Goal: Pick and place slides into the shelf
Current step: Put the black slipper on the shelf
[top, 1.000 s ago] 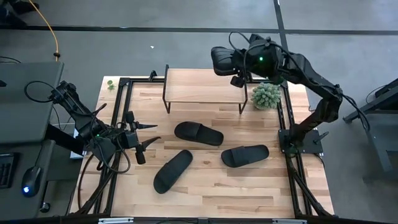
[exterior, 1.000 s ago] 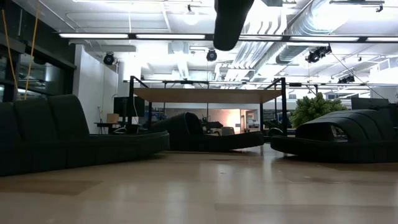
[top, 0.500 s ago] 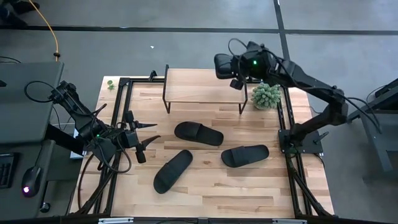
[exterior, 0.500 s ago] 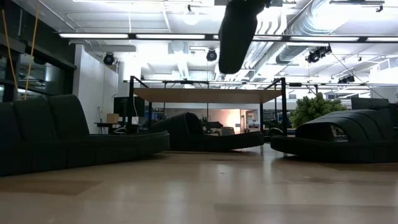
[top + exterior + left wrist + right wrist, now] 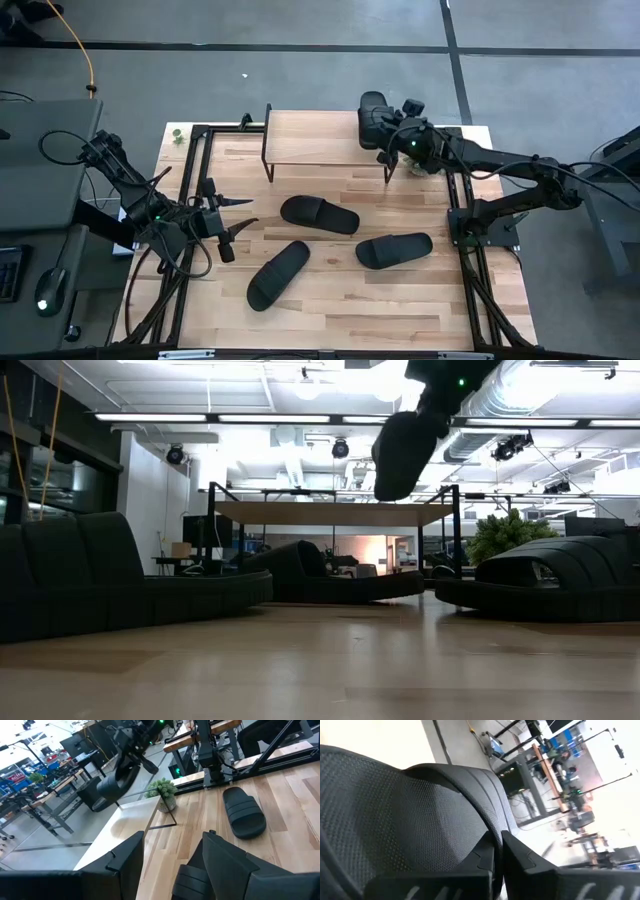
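Note:
One black slide (image 5: 373,116) hangs over the right end of the shelf (image 5: 315,138), with my right gripper (image 5: 388,132) shut on it. In the low view this slide (image 5: 400,455) is tilted a little above the shelf's wooden top (image 5: 330,513). On the table lie three more slides (image 5: 319,214) (image 5: 393,250) (image 5: 278,274), soles down. My left gripper (image 5: 236,216) waits open at the table's left, level and pointing right, with nothing between its fingers. My right gripper pinches the slide between its two fingers (image 5: 517,854) beside the ribbed strap (image 5: 480,800). The fingers themselves hide the exact spot. They come at it from the table's right, slanting slightly down. The slide is lifted clear, its free end (image 5: 392,485) hanging lowest.
A small potted plant (image 5: 428,160) stands by the shelf's right legs, under my right arm. A black frame rail (image 5: 205,165) runs around the table. Bare wood (image 5: 380,310) lies near the front edge. The left wrist view shows the plant (image 5: 162,790) and a slide (image 5: 243,812).
My right gripper has come down with the slide toward the shelf's right end and rolled. The slide, hanging straight down high above the shelf before, now hangs tilted and lower, close over the shelf top. My left arm has kept still.

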{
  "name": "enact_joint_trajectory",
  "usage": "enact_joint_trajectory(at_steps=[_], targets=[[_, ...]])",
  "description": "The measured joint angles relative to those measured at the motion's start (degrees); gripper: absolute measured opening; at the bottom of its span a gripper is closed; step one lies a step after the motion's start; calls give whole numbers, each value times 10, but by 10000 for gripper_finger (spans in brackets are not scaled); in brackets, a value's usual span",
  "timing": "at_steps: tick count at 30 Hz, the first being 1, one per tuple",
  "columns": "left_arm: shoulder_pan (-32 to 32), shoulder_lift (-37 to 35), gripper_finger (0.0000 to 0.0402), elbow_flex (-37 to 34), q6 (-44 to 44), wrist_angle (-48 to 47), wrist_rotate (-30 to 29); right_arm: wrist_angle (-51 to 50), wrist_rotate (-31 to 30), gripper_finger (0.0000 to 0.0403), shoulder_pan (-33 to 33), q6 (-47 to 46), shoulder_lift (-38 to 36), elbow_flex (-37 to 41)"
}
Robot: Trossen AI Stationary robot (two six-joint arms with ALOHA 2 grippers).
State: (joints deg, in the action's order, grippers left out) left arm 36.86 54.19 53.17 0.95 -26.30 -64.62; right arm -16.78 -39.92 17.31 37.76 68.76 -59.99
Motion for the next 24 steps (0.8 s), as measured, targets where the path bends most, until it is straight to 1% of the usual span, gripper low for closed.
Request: enact_joint_trajectory(at_steps=[4, 8, 12, 19, 24], targets=[[-39, 0, 184, 0, -4, 1, 44, 43, -21, 0, -15, 17, 5, 24], [-91, 5, 184, 0, -8, 0, 99, 45, -32, 0, -16, 14, 5, 41], [-125, 4, 184, -9, -12, 5, 150, 40, -32, 0, -16, -1, 6, 53], [-162, 3, 184, -19, 1, 13, 182, 53, -30, 0, -16, -17, 6, 89], [-162, 3, 184, -20, 11, 30, 199, 67, -35, 0, -15, -19, 6, 113]])
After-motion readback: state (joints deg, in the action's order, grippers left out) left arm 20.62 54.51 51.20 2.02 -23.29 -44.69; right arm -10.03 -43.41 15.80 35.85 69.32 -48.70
